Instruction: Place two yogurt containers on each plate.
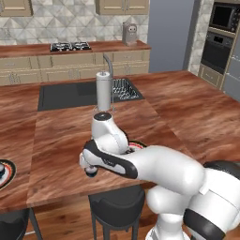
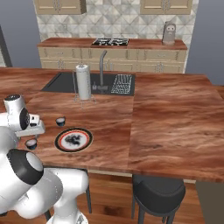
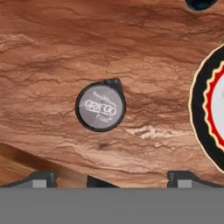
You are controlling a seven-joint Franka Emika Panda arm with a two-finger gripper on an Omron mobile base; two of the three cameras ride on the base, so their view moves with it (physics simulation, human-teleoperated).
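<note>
Item: yogurt container (image 3: 100, 106), Greek-style, round dark cup with pale grey printed lid and a small pull tab. Stands upright on the wooden bench (image 2: 166, 118), just beside the near plate (image 2: 73, 140) on its outer side, close to the bench edge; apart from the plate rim, not touching.

Item: second yogurt container (image 2: 60, 120), upright on the bench, near the same plate on the side toward the paper-towel roll (image 2: 83, 82).

Item: near plate, black rim, orange-red ring, white centre with dark motif; nothing on it yet.

Item: far plate (image 1: 5, 174), well apart from the near plate along the bench; a cup (image 1: 1, 168) appears to sit on it, partly cut off.

Item: gripper (image 3: 111, 178), fingers spread wide, nothing between them, poised above the first container and looking straight down on it.

Handling note (judgement): step in hand is the pick of the first container. Centre the lid between the fingertips, descend vertically, close on the cup wall below the lid and clear of the tab, lift clean, then carry the short way to the near plate.
</note>
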